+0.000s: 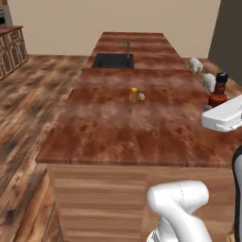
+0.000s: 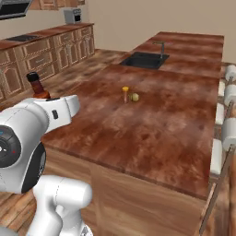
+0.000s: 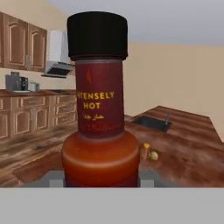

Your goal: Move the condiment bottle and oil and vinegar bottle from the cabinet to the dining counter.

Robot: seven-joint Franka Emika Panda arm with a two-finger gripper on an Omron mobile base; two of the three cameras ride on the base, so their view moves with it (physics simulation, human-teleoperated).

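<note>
Nearest, the gripper [image 3: 100, 181] is closed partway around the base of one condiment bottle [image 3: 99, 109], a red-brown hot-sauce bottle with a black cap, held upright between the two fingers [image 3: 54, 178]. In the left base view this bottle [image 1: 218, 90] rises above the white hand at the right edge of the dining counter [image 1: 113, 132], over its near half. Farther along, near the middle of the glossy wood top, stand one short orange-yellow jar [image 1: 134, 95] and one small yellowish round object [image 1: 141, 97] just beside it. Beyond them lies one black sink [image 1: 113, 61] with one faucet [image 1: 126, 47]. At least two cushioned stools [image 2: 227, 117] line the counter's right side.
</note>
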